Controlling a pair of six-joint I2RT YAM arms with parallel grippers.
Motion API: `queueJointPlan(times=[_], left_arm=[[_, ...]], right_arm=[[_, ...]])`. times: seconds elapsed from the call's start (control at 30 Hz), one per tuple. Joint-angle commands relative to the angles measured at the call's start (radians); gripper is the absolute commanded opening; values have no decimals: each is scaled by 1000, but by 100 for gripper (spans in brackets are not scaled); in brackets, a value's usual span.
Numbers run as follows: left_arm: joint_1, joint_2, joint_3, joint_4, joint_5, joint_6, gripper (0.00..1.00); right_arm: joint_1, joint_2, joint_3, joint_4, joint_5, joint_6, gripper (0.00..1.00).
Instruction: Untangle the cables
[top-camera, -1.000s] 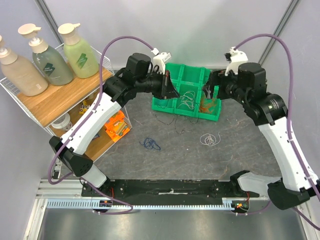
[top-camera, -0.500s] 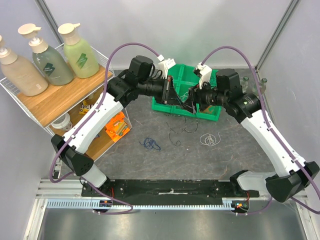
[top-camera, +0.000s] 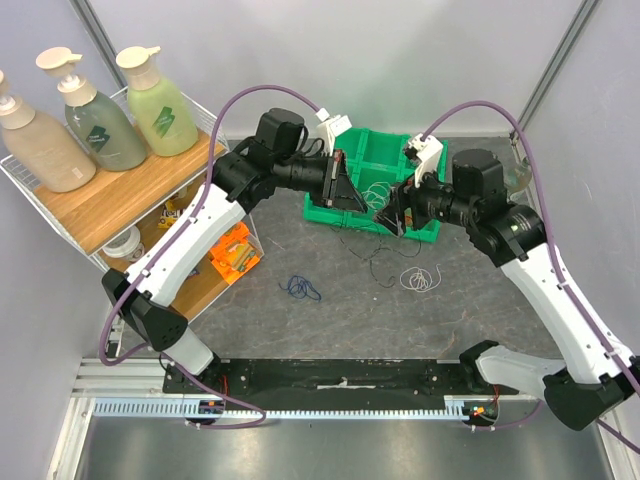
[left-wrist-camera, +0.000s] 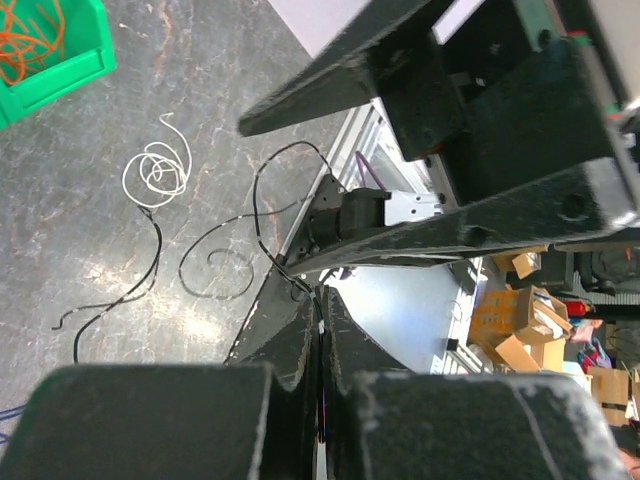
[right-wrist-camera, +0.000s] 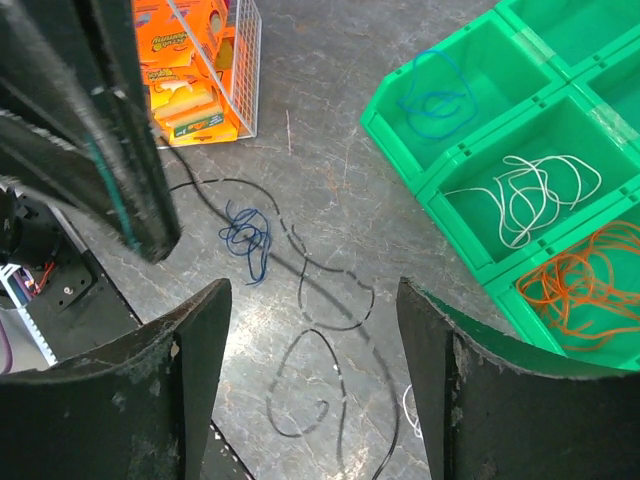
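My left gripper (top-camera: 347, 192) is shut on a thin black cable (left-wrist-camera: 262, 196), which runs out of its closed tips (left-wrist-camera: 320, 300) and hangs in loops down to the table (top-camera: 374, 260). My right gripper (top-camera: 395, 216) is open and empty, close to the right of the left gripper. In the right wrist view its fingers (right-wrist-camera: 190, 370) stand wide apart above the black loops (right-wrist-camera: 330, 300). A blue cable (top-camera: 300, 289) and a white coil (top-camera: 418, 278) lie apart on the table. The green tray (top-camera: 322, 209) holds blue (right-wrist-camera: 438, 92), white (right-wrist-camera: 525, 195) and orange-red (right-wrist-camera: 585, 280) cables in separate compartments.
A wire rack with a wooden shelf (top-camera: 120, 195) and three pump bottles (top-camera: 95, 125) stands at the left, with orange boxes (top-camera: 235, 250) below. Purple arm hoses (top-camera: 480, 105) arch over the tray. Grey walls close in the back and right.
My right gripper left the tray's right side, swung left close to the left gripper, then drew slightly back down and to the right. The black cable hangs further right.
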Motion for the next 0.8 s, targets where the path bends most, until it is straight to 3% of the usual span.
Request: queueJointPlan(times=[0.0, 0.1, 0.2, 0.3, 0.37, 0.47, 0.5, 0.57, 0.63, 0.77], left_arm=[[4, -10, 39, 39, 100, -30, 2], [7, 13, 50, 70, 167, -68, 2], [7, 21, 48, 99, 216, -105, 2], [7, 10, 30, 111, 204, -110, 2], [10, 7, 19, 119, 175, -116, 7], [27, 7, 8, 118, 147, -161, 26], [27, 2, 2, 118, 141, -164, 42], [35, -16, -24, 118, 125, -161, 58], [40, -45, -64, 134, 94, -148, 59], [59, -70, -105, 167, 83, -158, 48]], right_arm=[[5, 35, -27, 66, -25, -28, 73], [5, 40, -50, 130, -41, 1, 71], [8, 41, -64, 153, -27, 24, 58], [5, 9, -89, 161, -24, 45, 32], [6, -23, -123, 189, -25, 79, 0], [5, -64, -140, 192, -44, 119, 0], [3, -75, -142, 193, -48, 130, 0], [5, -97, -148, 193, -42, 142, 0], [6, -112, -149, 195, -28, 148, 0], [5, -121, -146, 196, -24, 162, 0]])
